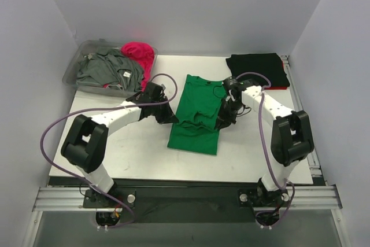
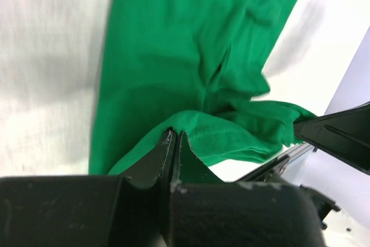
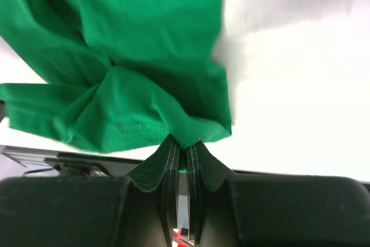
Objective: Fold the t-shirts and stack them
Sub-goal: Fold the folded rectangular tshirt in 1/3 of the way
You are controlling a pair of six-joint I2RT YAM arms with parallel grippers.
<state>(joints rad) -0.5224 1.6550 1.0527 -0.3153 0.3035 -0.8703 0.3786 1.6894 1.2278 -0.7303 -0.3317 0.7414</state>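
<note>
A fold of green t-shirt [image 2: 167, 56] is pinched tight at left gripper [image 2: 174, 136] tips. Another fold is clamped by right gripper [image 3: 184, 144].

A white desk [image 1: 144, 154] fills the middle of the frame, boxed in by plain pale grey walls. A back wall [image 1: 191, 10] runs across the top, and a left wall [image 1: 26, 96] and a right wall [image 1: 344, 85] slant down the sides. Soft, even light falls from above and leaves only faint shadows on the desk top. At the lower edge a silver aluminium rail [image 1: 315, 196] runs across the frame, just below a dark strip [image 1: 185, 182] at the desk's near edge, and a thinner metal rail [image 1: 293, 85] lines its right side.
</note>
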